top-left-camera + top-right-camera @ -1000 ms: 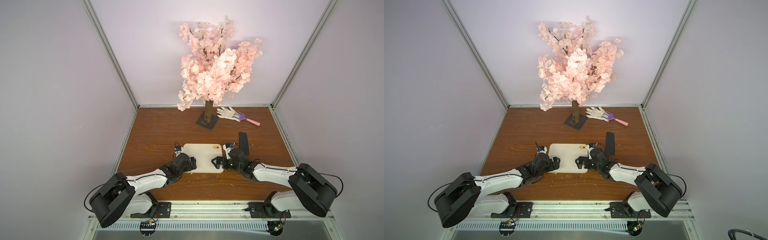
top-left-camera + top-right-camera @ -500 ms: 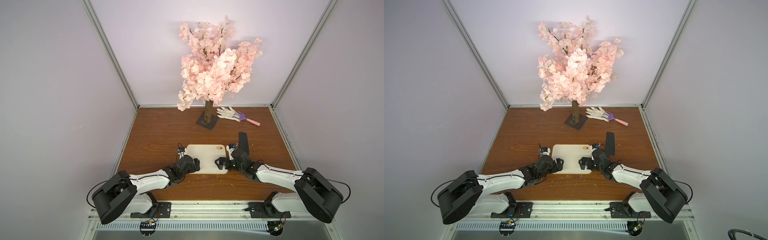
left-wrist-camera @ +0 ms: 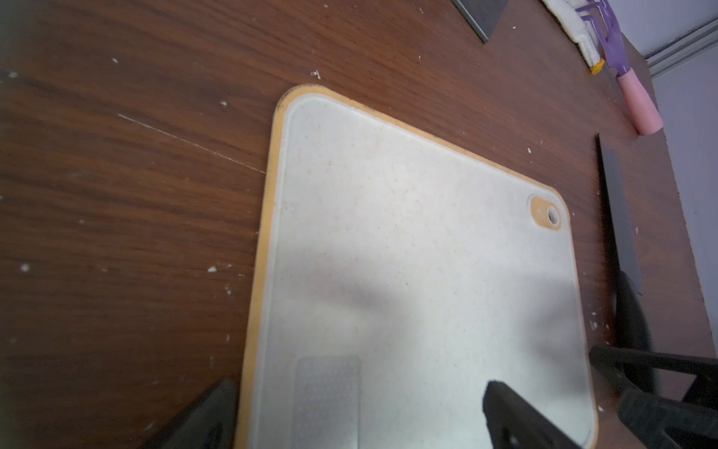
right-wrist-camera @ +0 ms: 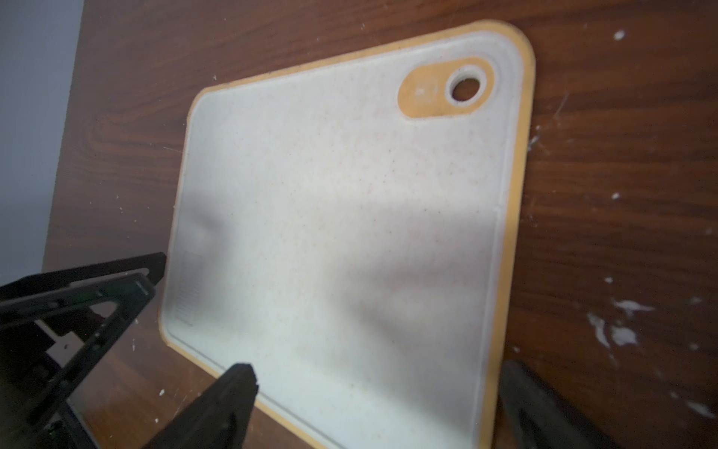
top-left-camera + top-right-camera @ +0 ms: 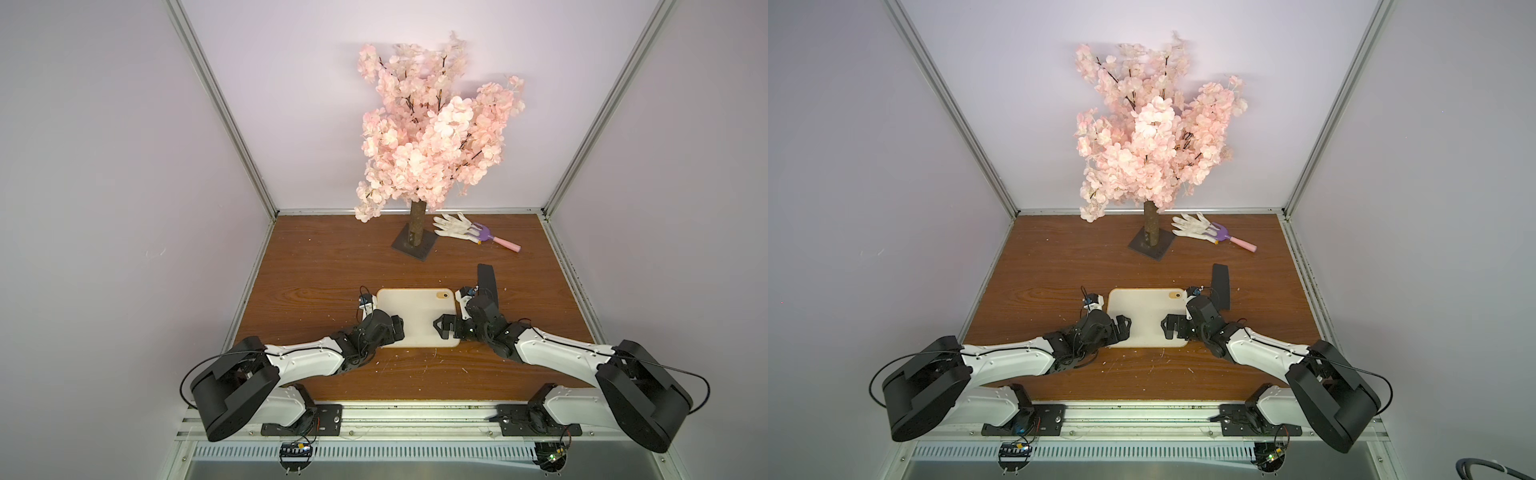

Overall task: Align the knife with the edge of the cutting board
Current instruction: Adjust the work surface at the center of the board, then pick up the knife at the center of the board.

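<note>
We see the cutting board (image 5: pixel 415 318), cream-white with a tan rim and an orange-ringed hole in its upper right corner, lying flat at lower centre in both top views. The all-black knife (image 5: pixel 486 279) lies flat just right of it, apart by a narrow gap, roughly parallel to its right edge, with the blade reaching past the board's upper edge.

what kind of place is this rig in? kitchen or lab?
Looks like a lab test cell, not a kitchen: plain walls on aluminium frame posts, two arms mounted on a rail at the table edge, and a fake-looking blossom tree behind the cutting board.
</note>
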Robot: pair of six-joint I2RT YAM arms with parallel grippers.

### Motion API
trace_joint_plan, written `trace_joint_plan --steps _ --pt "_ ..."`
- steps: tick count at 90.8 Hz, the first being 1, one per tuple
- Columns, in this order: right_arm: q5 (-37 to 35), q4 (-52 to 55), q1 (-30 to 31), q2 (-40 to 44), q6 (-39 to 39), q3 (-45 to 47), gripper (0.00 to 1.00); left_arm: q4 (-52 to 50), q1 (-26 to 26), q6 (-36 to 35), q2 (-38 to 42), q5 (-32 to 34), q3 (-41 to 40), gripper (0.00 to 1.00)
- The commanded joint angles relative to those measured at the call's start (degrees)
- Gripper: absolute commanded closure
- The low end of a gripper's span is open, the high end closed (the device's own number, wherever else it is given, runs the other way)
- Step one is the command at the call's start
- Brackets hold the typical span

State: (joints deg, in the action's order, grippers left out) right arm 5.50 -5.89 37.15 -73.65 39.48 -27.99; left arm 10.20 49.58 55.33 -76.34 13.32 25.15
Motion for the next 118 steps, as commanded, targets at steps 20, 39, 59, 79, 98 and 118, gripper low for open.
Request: trace_joint_plan --steps 20,39,59,79,98,118 --pt "-3.0 13.6 -0.4 6.8 -6.1 -7.6 0.01 -7.6 0.9 1.3 4.5 -0.6 0.9 0.00" --pt "-6.4 17.7 -3.0 12.1 -4.9 -7.0 0.01 -10.8 0.4 -0.2 9.8 -0.1 2.1 0.00" --pt "-6.6 26.0 -6.5 11.2 -8.3 -10.4 0.01 -11.5 -3.8 -3.3 13.3 -4.3 2.3 0.00" --pt "-9.5 29.9 -9.6 9.4 -10.0 -11.2 0.01 -14.5 -5.4 -7.3 13.8 -5.6 4.5 0.00" --pt "-13.1 31.6 -12.5 7.5 -11.5 -11.3 0.02 -18.5 -6.1 -10.1 13.8 -5.3 6.2 0.00" --pt "-14.2 31.1 -15.3 4.7 -13.1 -11.9 0.05 -22.0 -11.0 -13.6 14.1 -8.1 9.1 0.00"
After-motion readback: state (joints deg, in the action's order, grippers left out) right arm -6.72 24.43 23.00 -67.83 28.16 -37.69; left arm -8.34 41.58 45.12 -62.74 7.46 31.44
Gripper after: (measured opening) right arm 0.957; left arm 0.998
